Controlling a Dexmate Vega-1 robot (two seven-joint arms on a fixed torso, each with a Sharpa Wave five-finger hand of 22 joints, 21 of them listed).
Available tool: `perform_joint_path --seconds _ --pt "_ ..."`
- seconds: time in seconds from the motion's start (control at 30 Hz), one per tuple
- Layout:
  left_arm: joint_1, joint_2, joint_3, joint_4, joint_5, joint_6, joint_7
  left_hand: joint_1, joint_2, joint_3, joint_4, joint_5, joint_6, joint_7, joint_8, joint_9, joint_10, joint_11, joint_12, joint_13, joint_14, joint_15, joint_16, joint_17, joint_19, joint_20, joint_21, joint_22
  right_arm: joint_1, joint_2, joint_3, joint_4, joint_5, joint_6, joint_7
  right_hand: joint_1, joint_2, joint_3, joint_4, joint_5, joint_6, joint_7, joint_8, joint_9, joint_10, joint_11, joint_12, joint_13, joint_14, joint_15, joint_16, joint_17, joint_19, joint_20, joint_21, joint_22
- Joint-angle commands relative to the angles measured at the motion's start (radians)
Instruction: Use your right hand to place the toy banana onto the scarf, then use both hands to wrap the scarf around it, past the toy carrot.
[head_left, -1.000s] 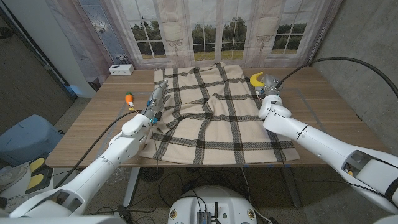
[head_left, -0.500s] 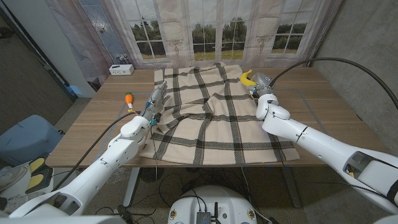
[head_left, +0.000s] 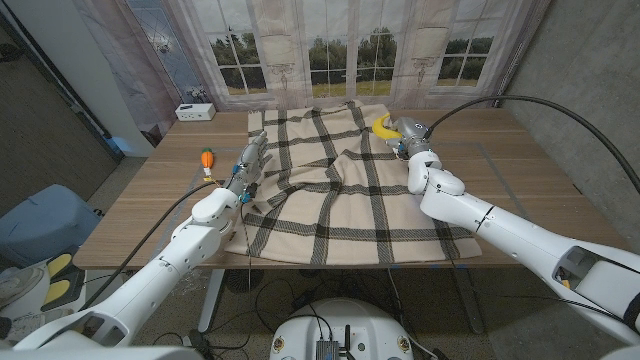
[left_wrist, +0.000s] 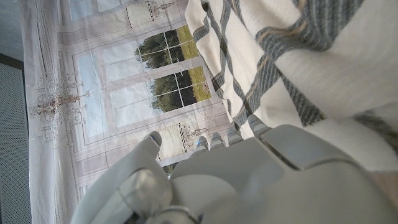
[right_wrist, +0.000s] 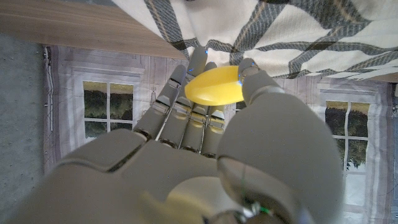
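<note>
The cream scarf (head_left: 340, 180) with dark checks lies spread and rumpled over the table's middle. My right hand (head_left: 404, 135) holds the yellow toy banana (head_left: 384, 127) above the scarf's far right corner; in the right wrist view the banana (right_wrist: 213, 86) sits pinched between thumb and fingers (right_wrist: 186, 102) over the scarf (right_wrist: 298, 31). My left hand (head_left: 250, 160) stands at the scarf's left edge, fingers pointing away and holding nothing; the left wrist view shows it (left_wrist: 236, 168) beside the cloth (left_wrist: 311, 68). The orange toy carrot (head_left: 207, 158) lies on the wood left of the scarf.
A small white box (head_left: 194, 112) sits at the table's far left corner. Bare wood (head_left: 510, 160) lies right of the scarf. A curtain with printed windows (head_left: 340, 50) hangs behind the table.
My right hand has carried the banana leftward from the bare wood to above the scarf's far right corner. The left hand has hardly moved.
</note>
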Motion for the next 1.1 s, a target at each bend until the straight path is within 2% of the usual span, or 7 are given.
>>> perform_joint_path --seconds 0.03,0.77,1.1 --pt "0.002 0.003 -0.001 0.002 -0.005 -0.002 -0.010 0.002 0.006 0.000 -0.007 0.001 -0.005 -0.001 -0.001 0.002 -0.086 0.007 0.002 0.005 -0.111 0.006 -0.001 0.005 0.002 0.001 -0.002 0.002 -0.011 0.000 0.004 -0.011 -0.031 0.081 0.053 0.076 0.080 0.047 0.043 0.004 0.105 -0.100 0.005 0.004 0.123 -0.119 0.040 0.003 0.025 -0.128 -0.007 0.005 -0.001 0.000 0.010 0.003" --pt "0.012 0.007 -0.003 -0.006 -0.008 0.003 -0.007 0.003 0.006 0.000 -0.010 0.001 -0.008 -0.002 -0.002 0.002 -0.088 0.007 0.001 0.005 -0.112 0.006 -0.001 0.005 0.001 0.002 -0.007 0.002 -0.016 0.008 0.026 0.000 -0.008 0.232 0.169 0.077 0.079 0.045 0.044 0.003 0.106 -0.098 0.002 0.005 0.120 -0.115 0.044 -0.003 0.029 -0.128 -0.023 0.017 0.006 -0.006 0.022 0.003" --pt "0.013 0.008 -0.004 -0.007 -0.008 -0.002 -0.011 0.003 0.006 0.000 -0.011 0.000 -0.009 -0.003 -0.002 0.002 -0.088 0.007 0.001 0.005 -0.112 0.007 -0.001 0.005 0.002 0.002 -0.008 0.002 -0.007 0.013 0.018 0.008 -0.009 0.263 0.226 0.077 0.080 0.044 0.045 0.003 0.106 -0.096 0.001 0.005 0.113 -0.111 0.042 -0.008 0.028 -0.127 -0.031 0.022 0.007 -0.005 0.027 0.003"
